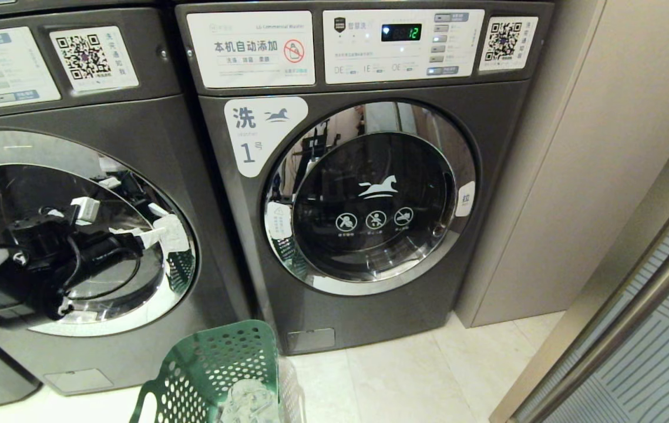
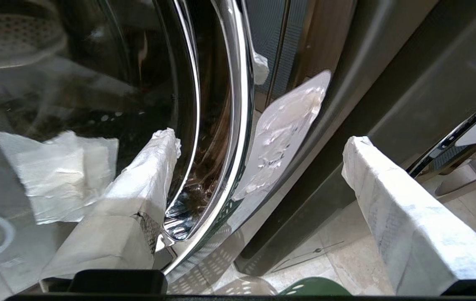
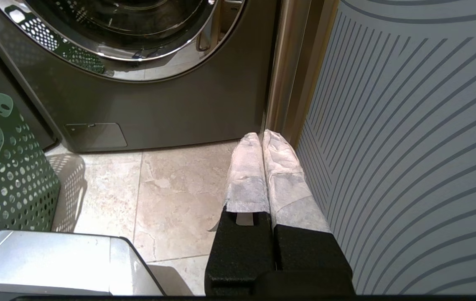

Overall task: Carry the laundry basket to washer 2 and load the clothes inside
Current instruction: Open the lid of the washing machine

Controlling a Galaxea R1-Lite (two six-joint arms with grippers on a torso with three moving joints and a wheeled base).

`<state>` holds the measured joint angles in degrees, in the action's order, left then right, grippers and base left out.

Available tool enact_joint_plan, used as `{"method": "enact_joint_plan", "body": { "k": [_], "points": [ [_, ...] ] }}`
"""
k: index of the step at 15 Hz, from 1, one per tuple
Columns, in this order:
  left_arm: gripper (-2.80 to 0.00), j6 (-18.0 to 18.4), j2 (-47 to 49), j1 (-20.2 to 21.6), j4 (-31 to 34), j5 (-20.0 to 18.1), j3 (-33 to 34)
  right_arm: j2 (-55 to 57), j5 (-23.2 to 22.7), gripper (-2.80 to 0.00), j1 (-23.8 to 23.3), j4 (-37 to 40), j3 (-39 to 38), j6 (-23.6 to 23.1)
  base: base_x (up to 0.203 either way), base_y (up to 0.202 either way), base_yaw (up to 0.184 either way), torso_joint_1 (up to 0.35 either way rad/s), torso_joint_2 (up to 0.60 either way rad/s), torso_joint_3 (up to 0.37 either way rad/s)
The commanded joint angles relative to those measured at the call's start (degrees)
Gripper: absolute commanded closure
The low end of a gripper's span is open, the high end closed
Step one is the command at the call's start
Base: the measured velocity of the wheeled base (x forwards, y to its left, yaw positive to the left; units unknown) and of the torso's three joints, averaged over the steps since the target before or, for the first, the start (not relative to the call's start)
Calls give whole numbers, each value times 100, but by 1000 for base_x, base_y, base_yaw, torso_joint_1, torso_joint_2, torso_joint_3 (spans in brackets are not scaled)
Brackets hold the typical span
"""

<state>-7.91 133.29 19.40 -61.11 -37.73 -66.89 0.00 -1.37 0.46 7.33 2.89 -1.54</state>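
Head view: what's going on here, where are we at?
The left gripper, jaws wide open and empty, is up at the chrome door ring of the left-hand washer, whose door is shut. The green laundry basket sits on the floor in front, clothes inside. The right gripper is shut, low beside the washer marked 1.

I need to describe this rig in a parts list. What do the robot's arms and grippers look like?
The left gripper sits on a black arm with a looping black cable. Its two long fingers are wrapped in crinkled white tape on black mounts. The right gripper is alike: two tapering white-taped fingers on textured black blocks, with a small grey slot in one.
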Motion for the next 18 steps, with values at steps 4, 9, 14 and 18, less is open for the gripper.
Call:
{"method": "enact_joint_plan", "body": {
  "k": [4,9,14,18],
  "points": [
    [-280,114,399,25,-215,-413,-156,0,-4,0,-1,6,1,-5,0,0,0,0,0,0],
    [-280,114,956,3,-527,-507,-860,0,-4,0,4,6,1,-5,0,0,0,0,0,0],
    [-280,135,980,-20,-534,-839,-878,0,-4,0,1,6,1,-5,0,0,0,0,0,0],
    [-280,384,924,-120,-500,-833,-760,0,-4,0,6,6,1,-5,0,0,0,0,0,0]
  ]
}}
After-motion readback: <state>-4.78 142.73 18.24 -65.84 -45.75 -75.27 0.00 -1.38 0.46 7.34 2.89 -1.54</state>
